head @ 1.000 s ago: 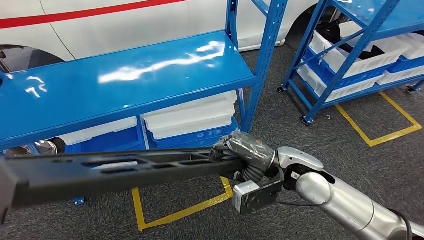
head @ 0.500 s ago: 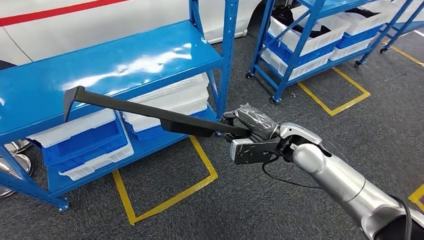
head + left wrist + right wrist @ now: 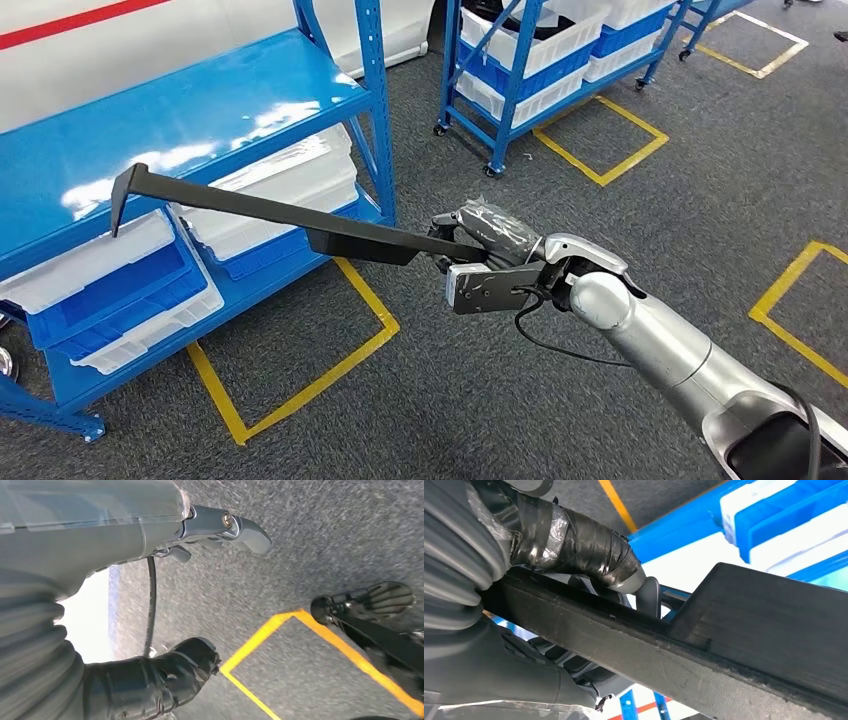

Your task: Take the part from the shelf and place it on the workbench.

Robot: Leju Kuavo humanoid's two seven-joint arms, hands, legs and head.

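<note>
The whole scene has slid toward the upper left of the head view since half a second ago, a sign that the robot is turning away from the rack, while the long black plastic part with a hooked far end (image 3: 270, 220) keeps its place in the grasp. The part runs from the centre of the frame out to the left, its bent tip hanging in front of the glossy blue metal shelf (image 3: 190, 120) but apart from it. The right hand (image 3: 480, 240), wrapped in black tape, is clamped around the part's near end, thumb over the top edge in the right wrist view (image 3: 744, 645); holding it at one end leaves the length cantilevered, probably so it clears the rack's blue uprights on the swing. The left hand (image 3: 165, 680) hangs over the floor with its fingers open and nothing in them. White and blue plastic bins (image 3: 150, 280) sit on the lower tier at left, and a second wheeled blue rack of bins (image 3: 540, 50) stands at upper centre. Grey carpet marked with yellow tape rectangles (image 3: 300, 390) fills the foreground; a white panel with a red stripe (image 3: 80, 40) rises behind. The workbench is nowhere in sight, so the carry seems barely begun.
</note>
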